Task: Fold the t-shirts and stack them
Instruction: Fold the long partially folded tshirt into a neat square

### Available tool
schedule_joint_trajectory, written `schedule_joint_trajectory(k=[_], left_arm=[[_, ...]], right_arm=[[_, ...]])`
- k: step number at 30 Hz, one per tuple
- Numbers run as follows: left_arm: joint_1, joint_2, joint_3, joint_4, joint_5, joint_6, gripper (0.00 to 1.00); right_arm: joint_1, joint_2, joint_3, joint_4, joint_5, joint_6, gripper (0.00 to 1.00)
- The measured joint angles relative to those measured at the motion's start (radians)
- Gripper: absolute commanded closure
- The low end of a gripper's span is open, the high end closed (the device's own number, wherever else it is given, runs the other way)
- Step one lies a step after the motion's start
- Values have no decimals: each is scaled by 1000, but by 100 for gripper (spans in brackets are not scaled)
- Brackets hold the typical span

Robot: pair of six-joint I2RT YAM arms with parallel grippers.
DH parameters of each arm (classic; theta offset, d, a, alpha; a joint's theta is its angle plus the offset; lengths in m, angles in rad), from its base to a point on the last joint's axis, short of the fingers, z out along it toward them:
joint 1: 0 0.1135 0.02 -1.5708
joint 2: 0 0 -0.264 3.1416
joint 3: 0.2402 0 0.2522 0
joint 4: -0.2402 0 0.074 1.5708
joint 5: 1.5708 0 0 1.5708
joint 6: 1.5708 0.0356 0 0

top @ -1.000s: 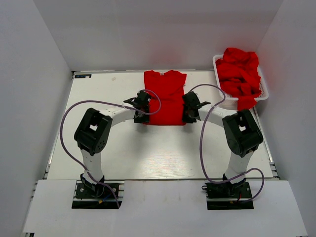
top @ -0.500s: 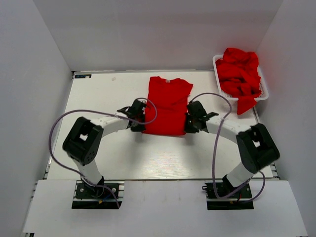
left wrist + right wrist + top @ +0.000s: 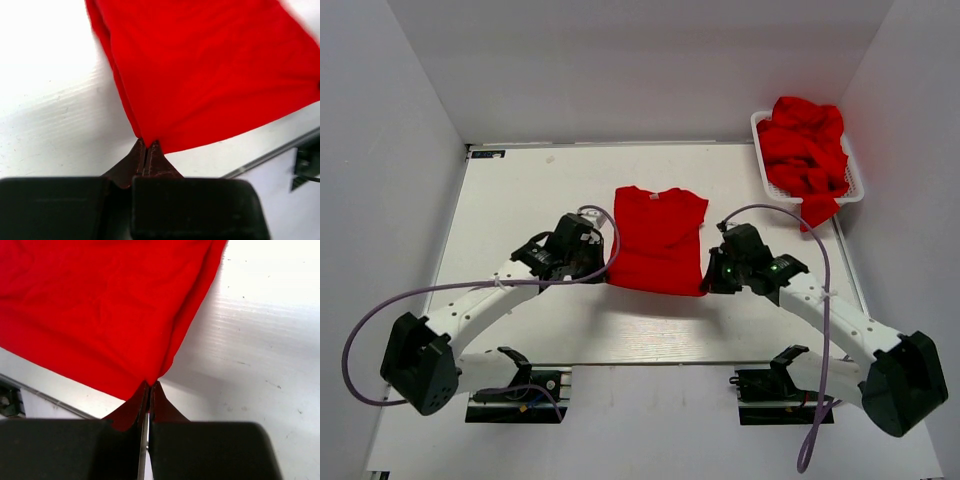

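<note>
A red t-shirt (image 3: 658,238), sides folded in, lies in the middle of the table with its collar toward the far side. My left gripper (image 3: 601,277) is shut on its near left corner, and the cloth (image 3: 210,75) runs away from the fingertips in the left wrist view. My right gripper (image 3: 706,284) is shut on its near right corner, with the cloth (image 3: 100,310) spreading from the fingertips in the right wrist view. More red t-shirts (image 3: 804,150) are heaped in a basket at the far right.
The white mesh basket (image 3: 760,140) stands at the table's far right corner, and one shirt hangs over its near rim (image 3: 817,209). White walls close in the left, far and right sides. The table's near edge (image 3: 640,362) lies close behind the grippers.
Both grippers have pulled the folded shirt toward the near edge of the table. Both arms have swung outward and raised their grippers. The basket pile has not moved.
</note>
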Motion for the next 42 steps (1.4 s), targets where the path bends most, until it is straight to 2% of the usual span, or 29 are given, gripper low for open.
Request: schedule_joint_trajectory(k=[5,14,19,36,42], left_arm=[[-1,4,126,-62,-27,-26,100],[14,252,471,-105,-194,-41,100],[37,359,587,-122,-251,-42,100],[149,727,916,-85,-280,30,100],[174,802,938,-24,-251,75,100]], right_arm=[[-2,-20,66,-46,42,-3,100],[-24,102,294,-59,228,-34,100],[-60,204,388,-49,266,-61,100],[-207,584,722,25,171,-107,100],[-238,700,790,46,126,-105,100]])
